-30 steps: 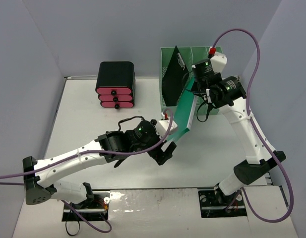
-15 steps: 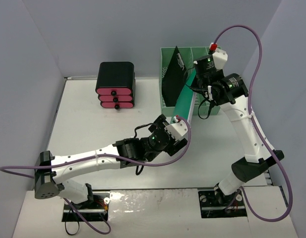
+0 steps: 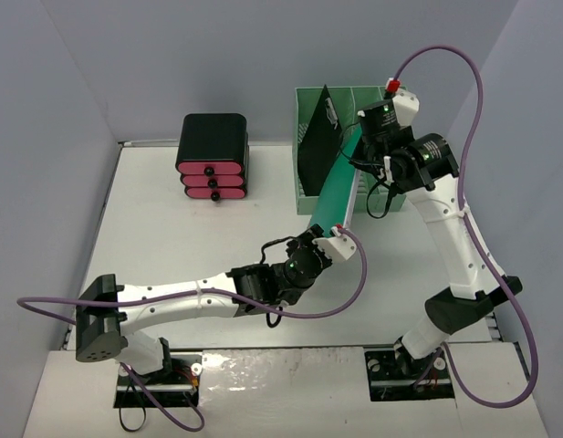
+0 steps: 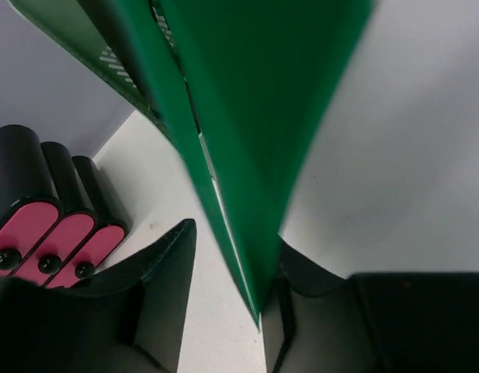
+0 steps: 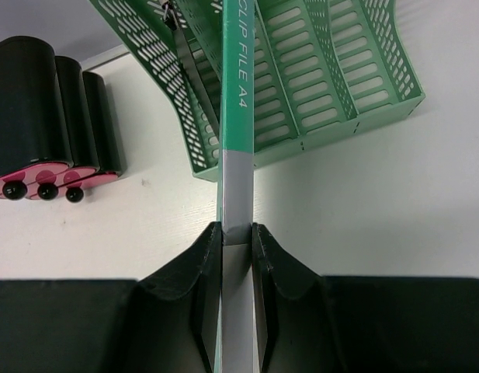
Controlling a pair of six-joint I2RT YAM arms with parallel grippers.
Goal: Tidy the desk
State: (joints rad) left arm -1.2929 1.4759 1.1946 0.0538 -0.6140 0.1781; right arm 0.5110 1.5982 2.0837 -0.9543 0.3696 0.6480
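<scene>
On the desk [image 3: 172,246], far right, right gripper [image 5: 237,229] clamped the green clip file [image 3: 340,196], tilted at the rack [image 3: 354,89]; left gripper [image 4: 235,241] stood jaws apart astride its lower corner. Filing looked unfinished, not slotted in.

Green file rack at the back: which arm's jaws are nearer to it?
Right. The right gripper, jaws shut on the clip file, is over the rack; the left gripper is in front of it, at the file's lower end.
</scene>
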